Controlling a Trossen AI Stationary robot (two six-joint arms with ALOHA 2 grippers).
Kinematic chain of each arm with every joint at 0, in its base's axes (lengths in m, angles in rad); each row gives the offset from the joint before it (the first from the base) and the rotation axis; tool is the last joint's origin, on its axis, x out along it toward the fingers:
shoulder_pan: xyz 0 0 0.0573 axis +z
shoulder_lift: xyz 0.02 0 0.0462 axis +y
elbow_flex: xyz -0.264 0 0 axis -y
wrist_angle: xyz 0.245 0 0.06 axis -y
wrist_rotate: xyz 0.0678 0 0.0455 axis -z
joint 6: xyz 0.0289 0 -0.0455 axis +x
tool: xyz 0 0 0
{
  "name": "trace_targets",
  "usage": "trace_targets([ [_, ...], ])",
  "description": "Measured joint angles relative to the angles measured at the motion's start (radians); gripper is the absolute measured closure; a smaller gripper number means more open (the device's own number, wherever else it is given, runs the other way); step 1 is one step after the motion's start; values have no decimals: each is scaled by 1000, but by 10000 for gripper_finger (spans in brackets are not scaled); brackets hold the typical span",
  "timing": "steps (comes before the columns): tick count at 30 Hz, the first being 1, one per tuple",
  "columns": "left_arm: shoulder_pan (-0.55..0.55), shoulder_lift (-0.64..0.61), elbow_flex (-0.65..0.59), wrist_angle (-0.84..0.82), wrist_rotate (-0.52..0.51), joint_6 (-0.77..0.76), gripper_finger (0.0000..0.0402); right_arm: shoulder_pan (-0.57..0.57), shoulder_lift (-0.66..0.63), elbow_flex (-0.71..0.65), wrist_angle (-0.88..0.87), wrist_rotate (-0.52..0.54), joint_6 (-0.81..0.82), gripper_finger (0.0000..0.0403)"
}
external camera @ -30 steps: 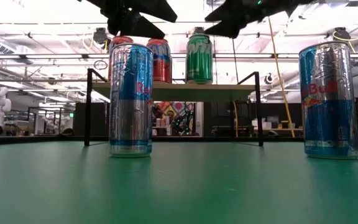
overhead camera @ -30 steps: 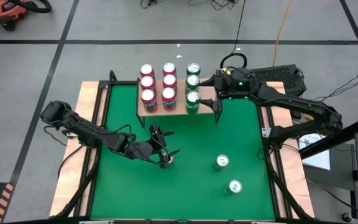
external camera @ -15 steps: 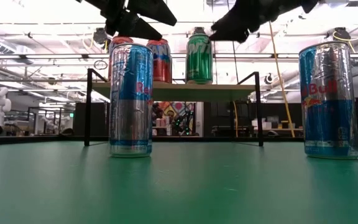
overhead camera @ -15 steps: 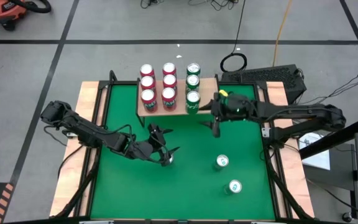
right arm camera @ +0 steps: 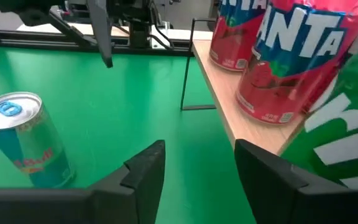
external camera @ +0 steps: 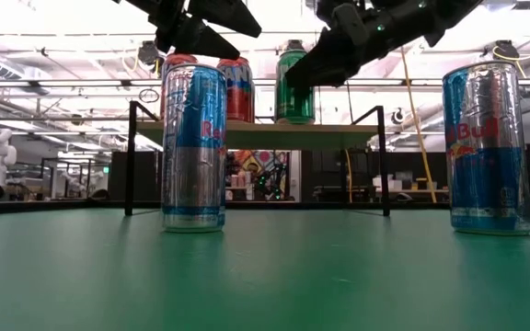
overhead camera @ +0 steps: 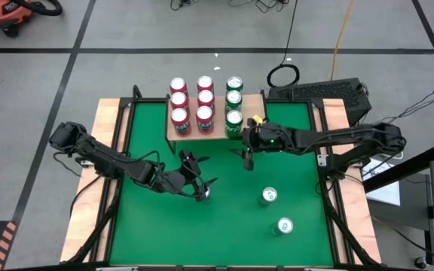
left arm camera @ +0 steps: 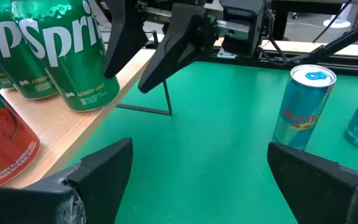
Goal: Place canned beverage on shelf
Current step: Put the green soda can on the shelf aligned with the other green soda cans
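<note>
The shelf (overhead camera: pixel 215 135) stands at the table's far side, loaded with red cans (overhead camera: pixel 181 117) and green cans (overhead camera: pixel 233 119) standing upright. A silver-blue canned beverage (external camera: pixel 193 147) stands upright on the green table, left of the middle. Just above its top, my left gripper (overhead camera: pixel 202 187) hovers wide open, nothing between its fingers (left arm camera: pixel 98 168). Two more silver-blue cans (overhead camera: pixel 269 196) (overhead camera: pixel 284 225) stand at the near right. In the air before the shelf's right near corner, my right gripper (overhead camera: pixel 245 154) has a gap between its fingers (right arm camera: pixel 146 165) and holds nothing.
Thin black legs (external camera: pixel 382 161) carry the shelf board (external camera: pixel 256 134). Wooden rails (overhead camera: pixel 111 150) frame the green table. Bare green surface lies between the two arms and along the near edge. In the low view my left gripper hangs above the tops of the cans, while my right gripper's fingers reach lower, in front of the green can.
My right gripper has swung from over the shelf's right end toward the table's near edge and left, and has sunk lower, ending in front of the shelf's right near corner. The cans have stayed in place.
</note>
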Motion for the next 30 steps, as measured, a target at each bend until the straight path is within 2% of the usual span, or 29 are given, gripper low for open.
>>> trace_targets([
  [7, 0, 0, 0, 0, 3, 0, 32, -2, 11, 0, 14, 127, -17, 231],
  [27, -18, 0, 0, 0, 6, -1, 32, -32, 11, 0, 40, 122, -33, 232],
  [30, -24, 0, 0, 0, 6, -1, 32, -9, 3, 0, 30, 87, -7, 232],
])
